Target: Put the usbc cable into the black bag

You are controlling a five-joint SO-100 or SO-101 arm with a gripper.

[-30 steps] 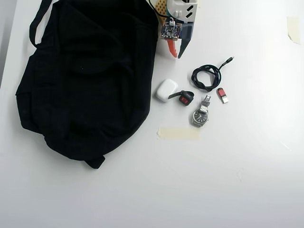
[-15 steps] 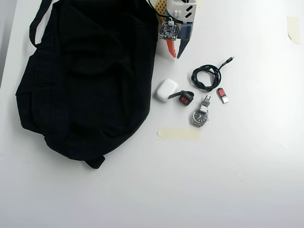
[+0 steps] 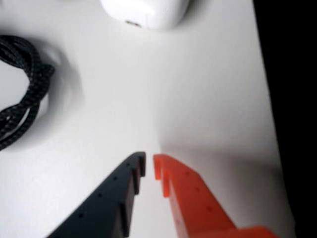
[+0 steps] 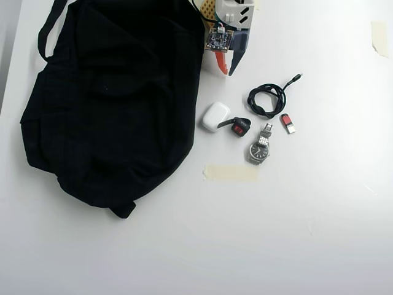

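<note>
The usbc cable (image 4: 267, 100) lies coiled on the white table, its plug end pointing up and right; in the wrist view part of its braided loop (image 3: 25, 99) shows at the left edge. The black bag (image 4: 110, 98) fills the left half of the overhead view and is a dark band (image 3: 297, 99) down the right side of the wrist view. My gripper (image 4: 228, 72) hovers at the top, between bag and cable, pointing down the picture. Its dark and orange fingers nearly touch (image 3: 149, 161), with nothing between them.
A white earbud case (image 4: 215, 116) (image 3: 146, 12) sits just below the gripper, beside the bag. Close by are a small black strap with a red patch (image 4: 239, 127), a wristwatch (image 4: 259, 149) and a red USB stick (image 4: 287, 123). A strip of tape (image 4: 231, 173) lies lower down.
The dark finger has stayed close to the orange one. The arm and the objects have stayed where they were.
</note>
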